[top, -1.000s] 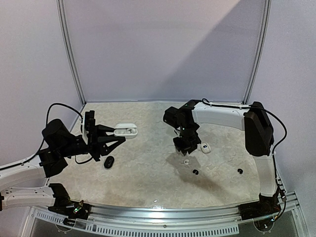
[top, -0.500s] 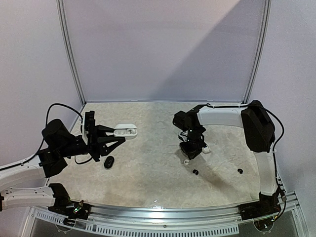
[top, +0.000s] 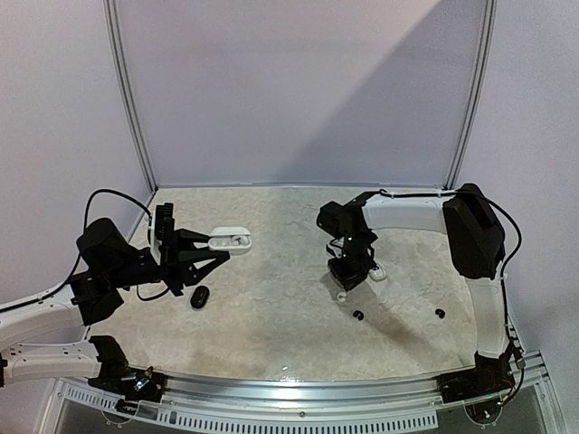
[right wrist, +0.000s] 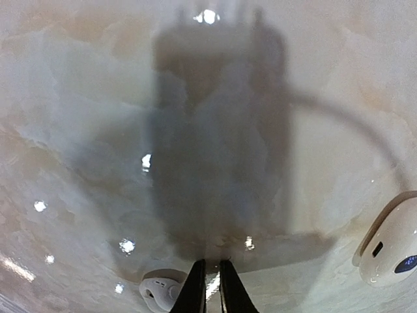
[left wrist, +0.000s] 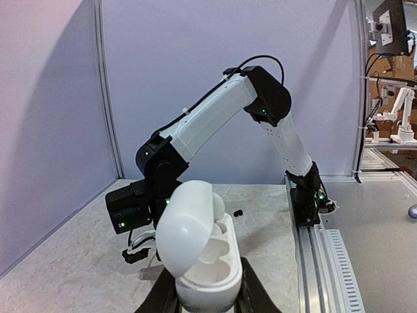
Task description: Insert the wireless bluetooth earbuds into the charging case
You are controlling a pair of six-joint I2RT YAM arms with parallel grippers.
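The gripper, fingers nearly together over the marbled table, has a white earbud just left of its tips and a white case off to its right.

On the table, a case sits in the left gripper, over the left side. A 2nd case lies below it, slightly nearer. Right of centre, the right gripper stands with a bud just beside its tips and a 3rd case just right. A 2nd bud lies nearer, and a 3rd bud well right.
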